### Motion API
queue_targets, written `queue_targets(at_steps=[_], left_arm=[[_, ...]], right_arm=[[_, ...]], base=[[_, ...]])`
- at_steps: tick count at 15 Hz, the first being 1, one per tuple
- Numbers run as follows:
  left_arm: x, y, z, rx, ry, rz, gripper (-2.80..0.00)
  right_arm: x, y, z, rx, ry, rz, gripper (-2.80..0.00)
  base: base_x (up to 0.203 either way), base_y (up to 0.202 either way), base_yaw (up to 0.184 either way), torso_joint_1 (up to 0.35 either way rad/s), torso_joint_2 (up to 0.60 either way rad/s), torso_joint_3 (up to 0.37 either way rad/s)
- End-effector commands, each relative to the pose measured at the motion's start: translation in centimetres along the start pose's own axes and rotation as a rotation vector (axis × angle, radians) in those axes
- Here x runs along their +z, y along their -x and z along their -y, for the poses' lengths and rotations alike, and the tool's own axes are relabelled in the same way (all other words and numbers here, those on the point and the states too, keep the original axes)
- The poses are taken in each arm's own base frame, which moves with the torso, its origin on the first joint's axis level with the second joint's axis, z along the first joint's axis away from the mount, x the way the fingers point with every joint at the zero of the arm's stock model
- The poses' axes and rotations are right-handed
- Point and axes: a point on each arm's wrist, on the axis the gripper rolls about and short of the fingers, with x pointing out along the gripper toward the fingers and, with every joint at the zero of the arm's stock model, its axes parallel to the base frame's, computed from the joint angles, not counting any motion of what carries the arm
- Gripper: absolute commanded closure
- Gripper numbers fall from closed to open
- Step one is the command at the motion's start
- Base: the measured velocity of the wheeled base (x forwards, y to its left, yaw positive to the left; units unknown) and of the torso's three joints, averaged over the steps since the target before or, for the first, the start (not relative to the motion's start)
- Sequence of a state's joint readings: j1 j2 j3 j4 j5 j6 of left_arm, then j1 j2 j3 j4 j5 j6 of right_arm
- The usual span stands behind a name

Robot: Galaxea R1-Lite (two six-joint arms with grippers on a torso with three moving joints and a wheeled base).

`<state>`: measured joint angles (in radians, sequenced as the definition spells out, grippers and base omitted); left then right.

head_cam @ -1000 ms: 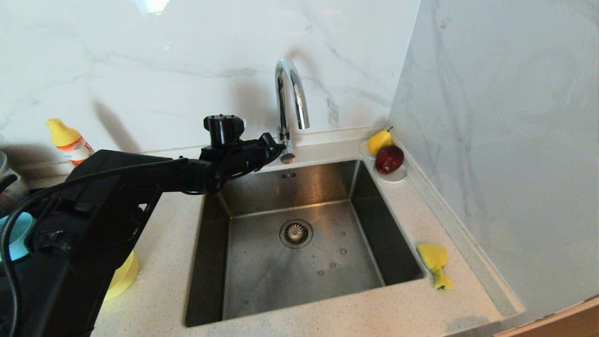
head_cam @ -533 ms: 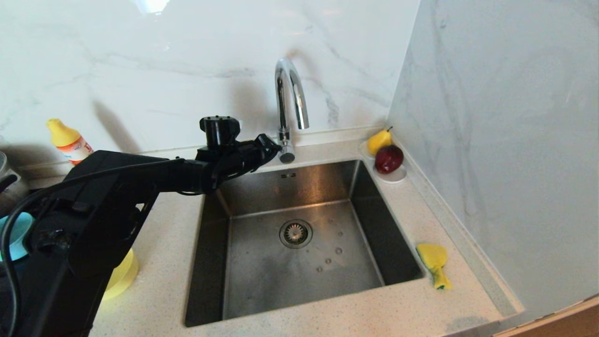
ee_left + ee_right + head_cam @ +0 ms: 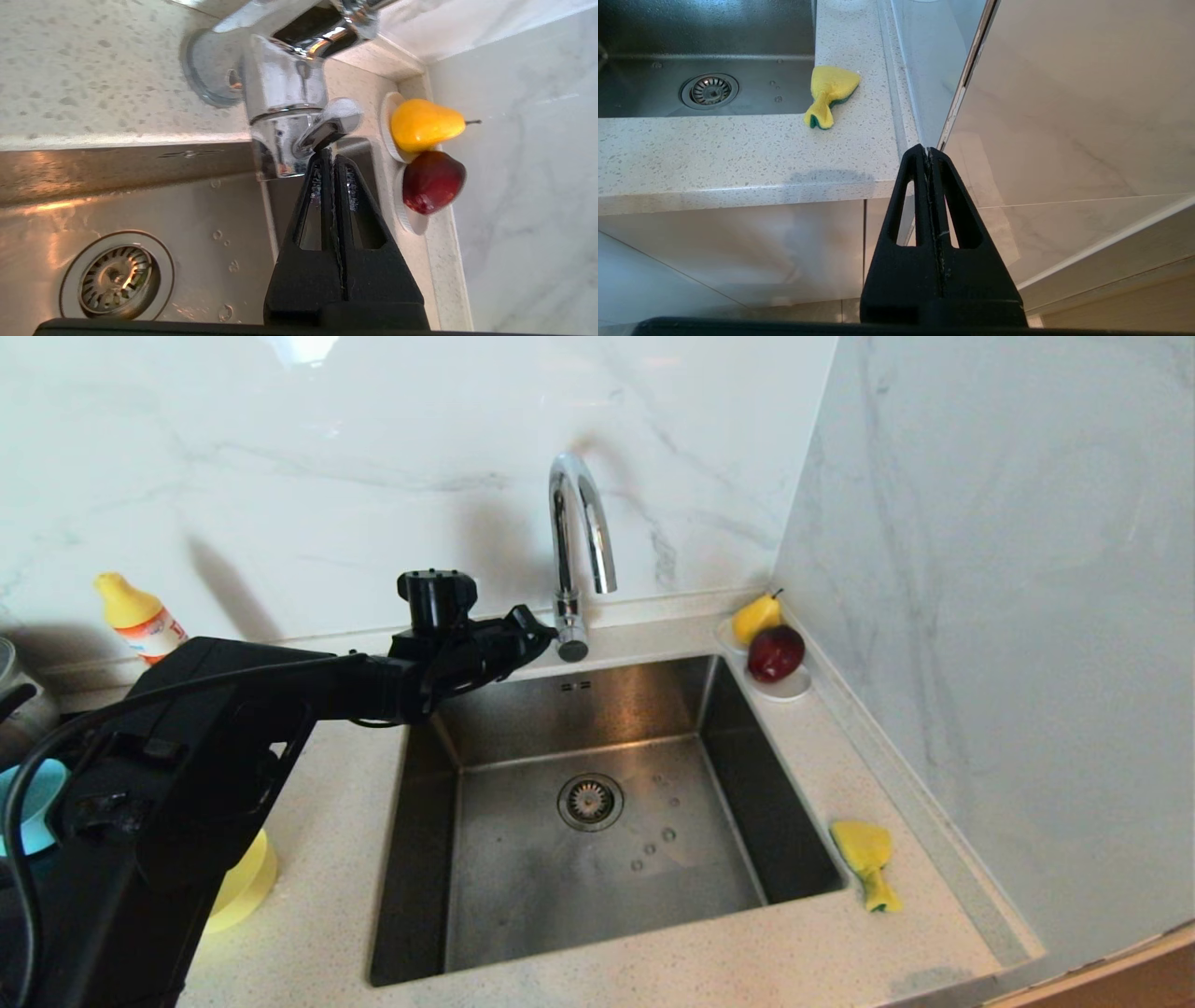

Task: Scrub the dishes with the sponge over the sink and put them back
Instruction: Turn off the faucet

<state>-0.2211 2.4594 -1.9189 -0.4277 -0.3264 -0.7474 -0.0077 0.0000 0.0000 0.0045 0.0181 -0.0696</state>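
The steel sink (image 3: 579,709) fills the middle of the counter under the chrome tap (image 3: 579,513). My left gripper (image 3: 551,633) is shut, its tips (image 3: 329,151) touching the tap's lever (image 3: 334,122) and holding nothing. The yellow-and-green sponge (image 3: 866,863) lies crumpled on the counter right of the sink (image 3: 705,37). A yellow bowl (image 3: 245,887) and a light blue bowl (image 3: 28,807) peek out from behind my left arm; the pink one is hidden. My right gripper (image 3: 928,149) hangs shut and empty below the counter's front edge, near the sponge (image 3: 829,95).
Two white saucers (image 3: 792,689) with a yellow pear (image 3: 756,616) and a red apple (image 3: 775,653) stand in the back right corner. A yellow-capped bottle (image 3: 140,616) stands at the back left. The marble wall runs close along the counter's right side. Water drops dot the basin near the drain (image 3: 590,801).
My left gripper has edged slightly to the left at the tap lever. The water drops in the basin have slid toward the drain. The right arm has not moved.
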Motion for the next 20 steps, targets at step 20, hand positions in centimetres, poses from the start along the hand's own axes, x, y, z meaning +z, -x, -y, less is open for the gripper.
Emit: queue_targets(at_steps=[20], left_arm=[[3.3,29.9,16.4,0.375,-0.347,0.215,0.0]], right_arm=[[0.0,0.0,0.0,0.0,0.001,-0.002,0.0]], base=[[0.0,0.0,0.0,0.0,0.0,0.0]])
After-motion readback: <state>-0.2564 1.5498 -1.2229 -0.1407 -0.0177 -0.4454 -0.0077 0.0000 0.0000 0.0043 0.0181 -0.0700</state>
